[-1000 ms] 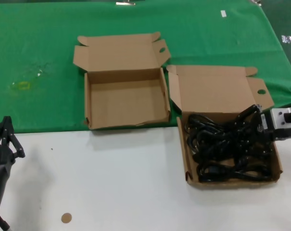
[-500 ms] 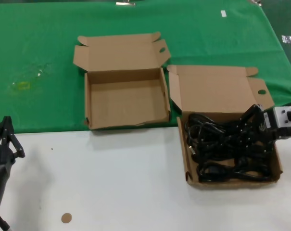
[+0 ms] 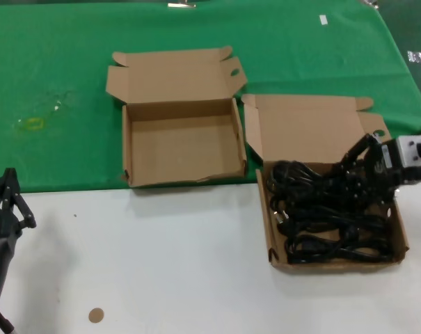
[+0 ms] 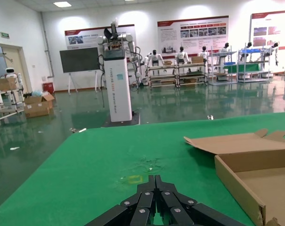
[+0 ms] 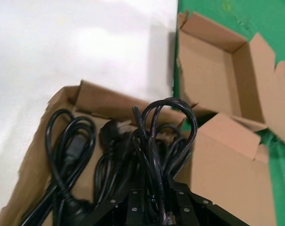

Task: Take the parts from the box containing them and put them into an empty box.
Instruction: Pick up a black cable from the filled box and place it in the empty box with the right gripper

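Left gripper (image 3: 5, 202): we saw it parked low at the left edge of the white table (image 3: 161, 264), well apart from both boxes. In its wrist view its black fingers (image 4: 154, 205) met at the tips, pinched together on nothing.

Green cloth (image 3: 57, 69): we saw it covering the far half of the work surface, with a faint yellowish stain (image 3: 33, 124) toward the left.

Brown disc (image 3: 95, 315): we noted a small round spot on the white table near the front, left of centre.

Empty box (image 3: 182, 149): we saw it open on the green cloth, left of the full box, its lid folded back and an oval hole in the right lid ear. Its inside showed bare cardboard.

Full box (image 3: 266, 229): we saw it just right of the empty one, mostly on the white table, lid tilted back.

Cords (image 3: 328, 216): we saw a black tangle of them filling the full box.

Right gripper (image 3: 369, 170): we saw it over the right rear part of the full box. In its wrist view its fingers (image 5: 133, 202) were pinched on one looped cord (image 5: 163, 136), whose loops stood up above the rest.
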